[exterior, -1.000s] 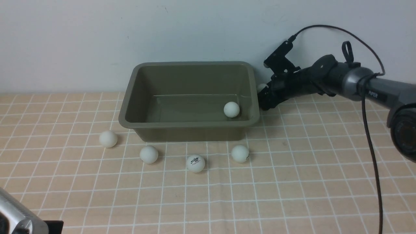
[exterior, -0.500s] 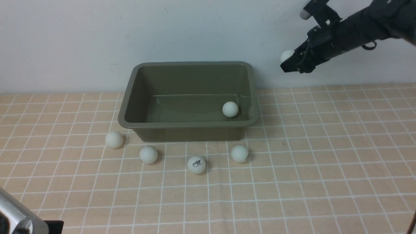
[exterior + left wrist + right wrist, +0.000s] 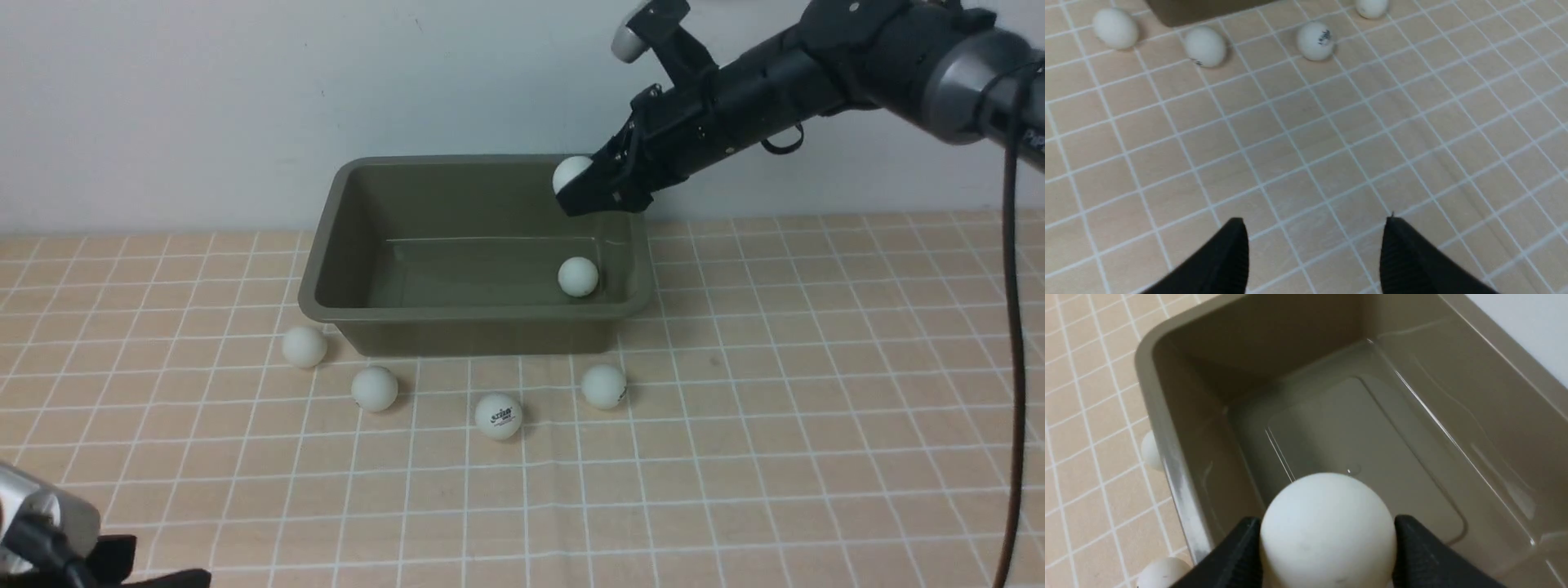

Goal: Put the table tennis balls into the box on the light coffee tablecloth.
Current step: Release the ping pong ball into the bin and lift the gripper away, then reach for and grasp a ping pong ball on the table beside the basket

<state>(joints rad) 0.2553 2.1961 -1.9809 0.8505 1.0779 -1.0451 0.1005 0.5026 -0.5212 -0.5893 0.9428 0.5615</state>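
The olive-grey box point(image 3: 473, 313) stands on the light coffee tablecloth point(image 3: 775, 408). One table tennis ball point(image 3: 578, 276) lies inside it at the right. My right gripper point(image 3: 575, 186) is shut on another white ball point(image 3: 570, 171) and holds it above the box's far right corner. The right wrist view shows this ball point(image 3: 1327, 531) between the fingers, over the box floor point(image 3: 1355, 449). Several balls lie on the cloth in front of the box, one with a dark logo point(image 3: 498, 416). My left gripper point(image 3: 1314, 232) is open and empty over bare cloth, well short of these balls point(image 3: 1314, 41).
The white wall runs close behind the box. My left arm point(image 3: 41, 539) shows at the front left corner. A black cable point(image 3: 1012, 327) hangs at the far right. The leftmost ball point(image 3: 304, 346) lies near the box's front left corner.
My right gripper lifted a ball from beside the box's right wall, then carried it left over the box's far right corner. The leftmost ball on the cloth rolled right, toward the box.
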